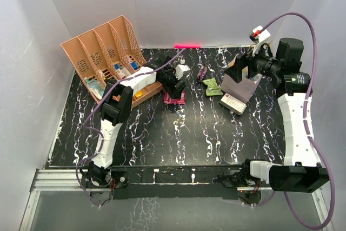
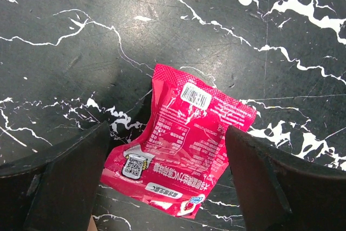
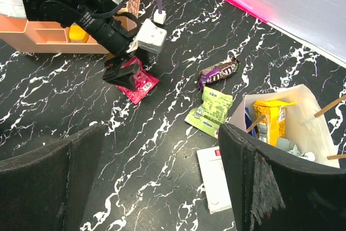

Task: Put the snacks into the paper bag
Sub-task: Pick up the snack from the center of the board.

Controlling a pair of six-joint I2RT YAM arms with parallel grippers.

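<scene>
Left claw [image 2: 167,152] hangs low over the worktop [image 2: 65,36] with its jaws spread wide, one on each side of the pink packet [image 2: 186,109], which lies flat, printed back up. Nothing is pinched; whether the packet's lower corner touches the left jaw I cannot tell. Right claw [image 3: 162,187] is also spread wide and holds nothing. It hangs high above the worktop, well clear of the paper bag [image 3: 321,131]. The bag stands at the right side of the worktop, mouth open, with a yellow packet [image 3: 270,116] and some other items already inside. Out on the worktop near the bag are a green packet [image 3: 212,111] and a purple bar [image 3: 219,72], with a white box [image 3: 213,185] just beside the bag. The peach organiser [image 1: 102,52] stands at the far left. Judgement: task is partly done, and the step in hand is the pick of the pink packet. Next move calls for closing the left jaws squarely on the thin foil without it sliding, a clean lift, then a carry across to the bag mouth, well apart from here.
</scene>
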